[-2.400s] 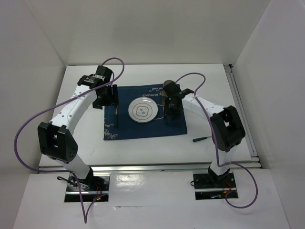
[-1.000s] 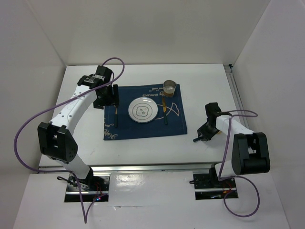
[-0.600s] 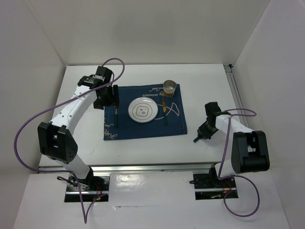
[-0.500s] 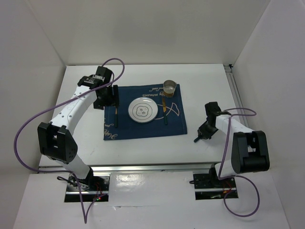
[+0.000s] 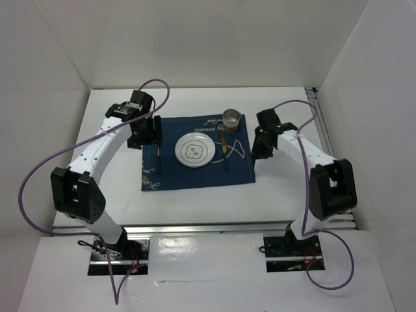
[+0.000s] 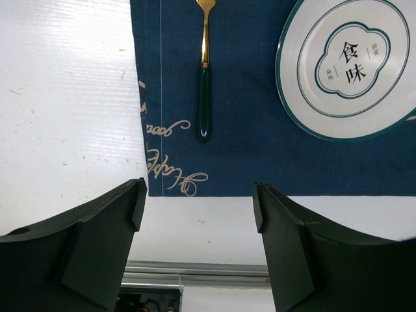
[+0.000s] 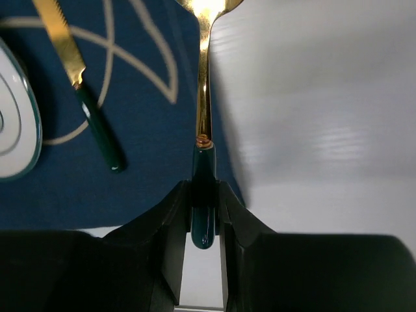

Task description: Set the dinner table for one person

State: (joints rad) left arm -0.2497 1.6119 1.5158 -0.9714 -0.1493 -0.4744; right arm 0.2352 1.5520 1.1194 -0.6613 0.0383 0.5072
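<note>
The white worktop [image 5: 286, 110] spreads beneath both tools. It shows bare just to the right of the right tool [image 7: 203, 195] and to the left of and behind the left tool [image 6: 198, 208].

The right tool is clamped narrowly on the dark green handle of a spoon [image 7: 204, 97]. Its gold shaft and bowl point straight ahead of the fingers, along the right edge of a dark blue mat [image 7: 143, 149]. Whether the spoon touches the mat cannot be told.

Ahead and to the left of this tool, a knife [image 7: 84, 97] with a gold blade and a green handle lies on the mat. The rim of a plate [image 7: 13, 123] shows farther left.

In the overhead view a small metal cup [image 5: 231, 118] stands on the mat's far edge. It is beyond the knife and well apart from the right tool.

The left tool is spread wide and holds nothing, and it hangs over the mat's left edge. Ahead of it, between the lines of its fingers, a fork [image 6: 205, 71] lies on the mat with its green handle toward the tool. The white, green-ringed plate sits ahead and to the tool's right, near the fork but apart from it.
</note>
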